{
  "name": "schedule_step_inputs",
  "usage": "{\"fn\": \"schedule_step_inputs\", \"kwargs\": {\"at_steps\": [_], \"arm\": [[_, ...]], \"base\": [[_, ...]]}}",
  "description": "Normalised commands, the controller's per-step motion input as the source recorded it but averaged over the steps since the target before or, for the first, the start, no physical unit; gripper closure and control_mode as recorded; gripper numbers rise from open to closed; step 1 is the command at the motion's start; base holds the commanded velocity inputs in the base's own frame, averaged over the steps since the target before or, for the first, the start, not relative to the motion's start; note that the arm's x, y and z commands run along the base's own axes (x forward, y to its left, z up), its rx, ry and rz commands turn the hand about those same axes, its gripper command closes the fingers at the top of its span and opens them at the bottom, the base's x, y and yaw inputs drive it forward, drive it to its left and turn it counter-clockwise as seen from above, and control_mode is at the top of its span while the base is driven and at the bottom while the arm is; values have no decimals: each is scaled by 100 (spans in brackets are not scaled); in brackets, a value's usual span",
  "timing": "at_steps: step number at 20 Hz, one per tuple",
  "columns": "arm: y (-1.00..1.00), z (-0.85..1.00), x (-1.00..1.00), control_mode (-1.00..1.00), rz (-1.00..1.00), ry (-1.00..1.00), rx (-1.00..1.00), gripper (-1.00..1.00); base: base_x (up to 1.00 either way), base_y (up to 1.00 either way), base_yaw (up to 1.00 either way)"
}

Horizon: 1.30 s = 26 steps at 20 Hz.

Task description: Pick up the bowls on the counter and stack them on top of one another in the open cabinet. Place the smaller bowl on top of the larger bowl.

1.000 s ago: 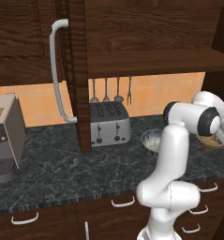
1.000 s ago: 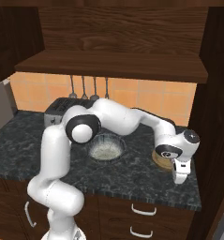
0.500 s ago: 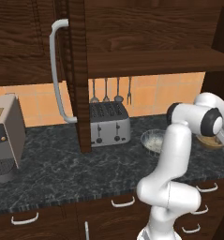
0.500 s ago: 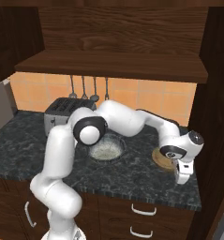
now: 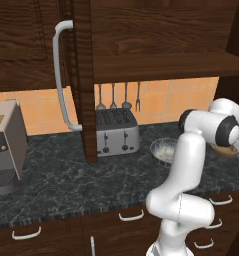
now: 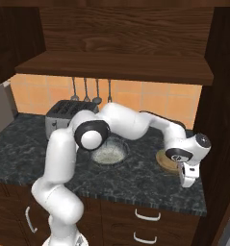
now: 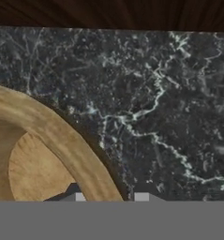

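The smaller tan bowl (image 6: 164, 161) sits at the right end of the dark counter (image 6: 145, 185), partly behind my hand. My gripper (image 6: 186, 180) is down at its near right side, open. In the hand view the tan bowl (image 7: 43, 154) takes up the lower left, and its thick rim runs down between my two fingertips; the gripper (image 7: 109, 197) straddles that rim. The larger blue-grey bowl (image 6: 109, 153) rests mid-counter behind my arm, and it is right of the toaster as larger bowl (image 5: 163, 149). A sliver of tan bowl (image 5: 223, 151) shows beside my wrist.
The cabinet shelf (image 6: 116, 67) hangs above the counter, and its open door (image 5: 78, 75) with a pale handle (image 5: 61, 75) juts out on the left. A toaster (image 5: 116, 132) and a coffee machine (image 5: 6, 145) stand on the counter. A dark side wall (image 6: 217, 120) stands close to the tan bowl.
My hand has shifted slightly right and then dropped lower at the tan bowl's near right edge. Both bowls stay where they were.
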Motion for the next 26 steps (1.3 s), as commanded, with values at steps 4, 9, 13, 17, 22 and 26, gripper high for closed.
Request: {"fn": "schedule_step_inputs", "kwargs": {"at_steps": [4, 9, 13, 17, 22, 26], "arm": [[55, 59, -1, -100, 0, -11, 0, 100], [90, 93, -3, -100, 0, -10, -1, 100], [100, 50, -15, -100, 0, 0, -13, 100], [100, 51, -17, -100, 0, 0, -15, 100], [100, 46, -29, -100, 4, 0, -11, 100], [100, 11, -37, -100, 12, -2, -8, 100]], "base": [[0, 0, 0], [0, 0, 0], [0, 0, 0], [0, 0, 0], [0, 0, 0], [0, 0, 0]]}}
